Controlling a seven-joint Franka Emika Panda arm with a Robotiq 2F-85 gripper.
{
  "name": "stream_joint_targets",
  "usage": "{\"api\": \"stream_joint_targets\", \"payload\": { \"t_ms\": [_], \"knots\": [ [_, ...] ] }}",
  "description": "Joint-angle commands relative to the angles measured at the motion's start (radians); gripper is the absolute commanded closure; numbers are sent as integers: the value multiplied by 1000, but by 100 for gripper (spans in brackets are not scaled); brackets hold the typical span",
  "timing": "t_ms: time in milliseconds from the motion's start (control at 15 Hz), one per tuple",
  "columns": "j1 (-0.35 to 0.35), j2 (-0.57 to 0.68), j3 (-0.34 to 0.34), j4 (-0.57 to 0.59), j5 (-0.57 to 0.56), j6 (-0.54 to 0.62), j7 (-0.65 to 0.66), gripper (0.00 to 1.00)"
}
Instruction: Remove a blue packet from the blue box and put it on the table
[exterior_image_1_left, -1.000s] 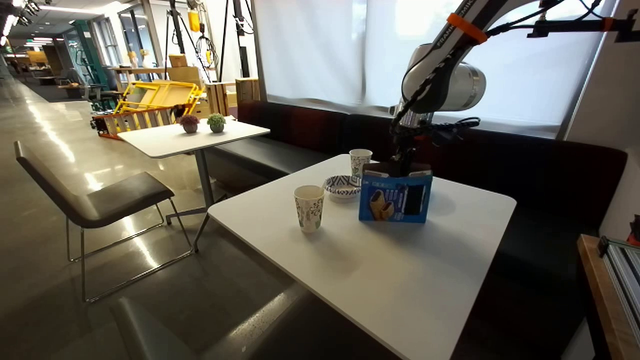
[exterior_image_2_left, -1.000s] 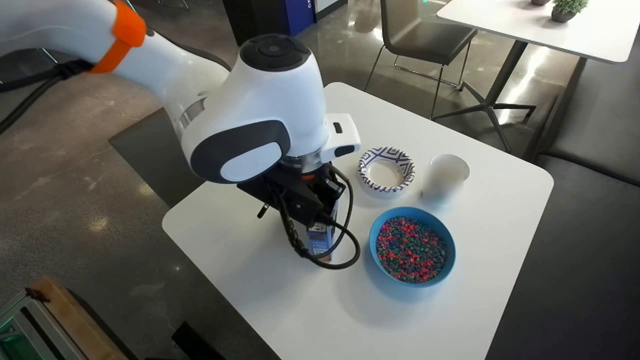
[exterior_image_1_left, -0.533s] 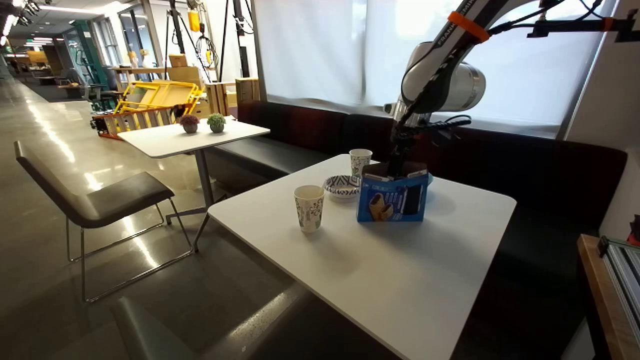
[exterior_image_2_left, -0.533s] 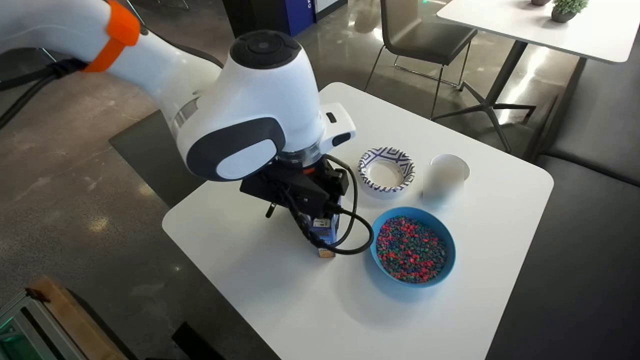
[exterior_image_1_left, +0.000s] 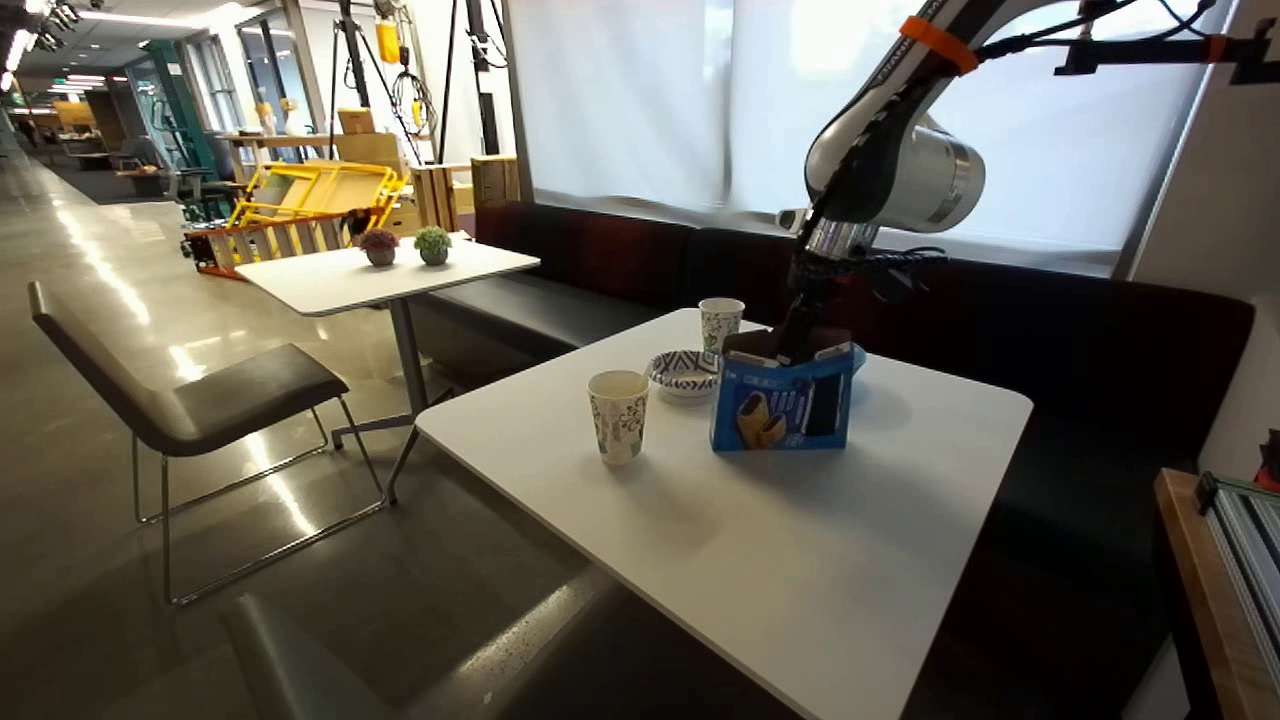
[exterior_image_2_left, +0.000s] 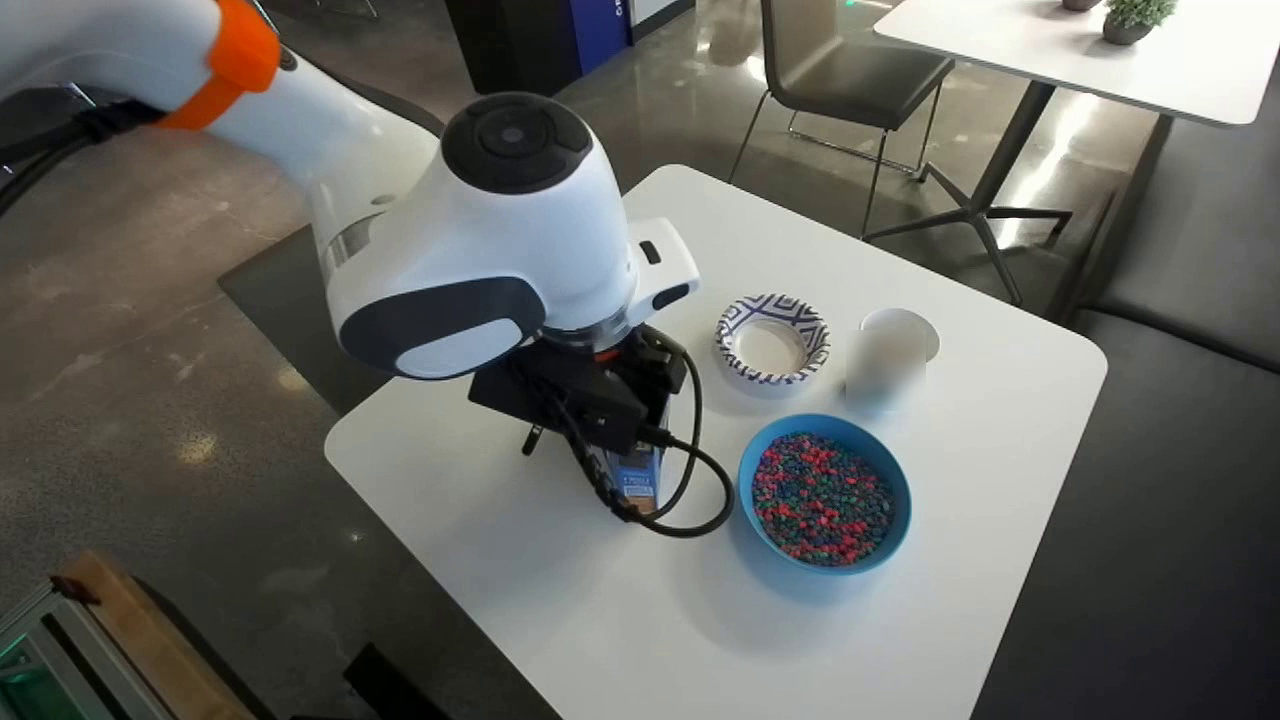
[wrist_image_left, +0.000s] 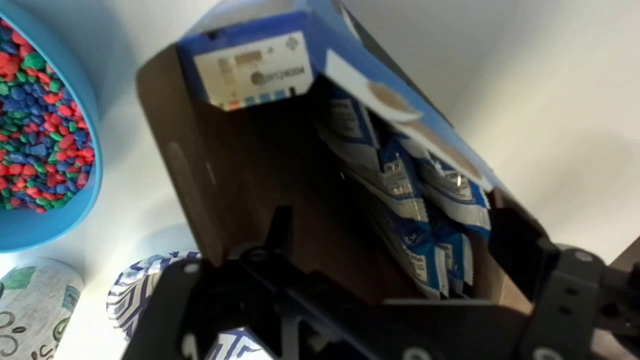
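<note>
In the wrist view the end effector (wrist_image_left: 394, 225) holds its two fingers spread wide, one dark fingertip (wrist_image_left: 281, 230) at the lower middle of the frame and the other at the lower right, above the blue box (wrist_image_left: 260, 65). Several blue packets (wrist_image_left: 400, 175) lie inside the box, in a slanting row from the upper middle to the lower right of the frame. They sit between the fingertips in the picture, nearer the one at the frame's right, and look deeper in the box; whether a finger touches them or the walls cannot be told.

In an exterior view the box stands upright right of centre on the white worktop (exterior_image_1_left: 790, 570), the end effector reaching into its top. To its left in that frame are a patterned paper bowl (exterior_image_1_left: 690, 388), a nearer paper cup (exterior_image_1_left: 617, 425) and a farther paper cup (exterior_image_1_left: 720, 322). A blue bowl (wrist_image_left: 45, 227) with red, green and blue bits (wrist_image_left: 42, 135) fills the wrist view's upper left.
</note>
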Motion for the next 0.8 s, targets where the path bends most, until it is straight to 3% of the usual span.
{"api": "stream_joint_targets", "payload": {
  "t_ms": [0,267,333,733],
  "knots": [
    [-67,-21,73,-24,132,-20,-91,0],
    [-110,-21,123,-14,231,-34,-148,0],
    [-77,-1,88,0,171,-3,-105,0],
    [-94,-1,108,-1,196,-4,-118,0]
  ]
}}
